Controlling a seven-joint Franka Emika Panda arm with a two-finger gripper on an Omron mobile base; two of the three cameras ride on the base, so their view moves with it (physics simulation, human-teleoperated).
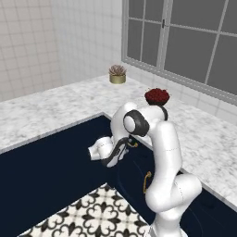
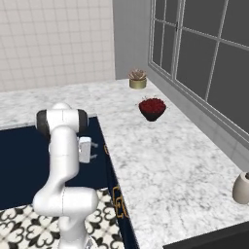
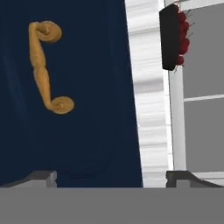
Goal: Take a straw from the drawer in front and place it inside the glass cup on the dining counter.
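Note:
The navy drawer (image 3: 87,131) looks pushed in, its front flush under the marble worktop (image 1: 199,134). Its small brass handle (image 3: 46,68) is at the upper left of the hand view, also seen as the brass handle (image 1: 134,144) and brass handle (image 2: 106,149) from the base. My gripper (image 3: 111,179) faces the drawer front a short way off, open, with nothing between its fingers; the handle lies to one side of the gap. From the base, the gripper (image 1: 129,144) is just short of the handle. The straw is hidden. The glass cup and dining counter are out of view.
A black bowl of red fruit (image 1: 157,97) stands on the worktop above the drawer. A potted succulent (image 1: 117,74) sits in the far corner by the window. A beige vase (image 2: 241,188) is at the right edge. A lower cabinet door carries another brass handle (image 1: 147,181). Patterned floor tiles (image 1: 92,213) lie below.

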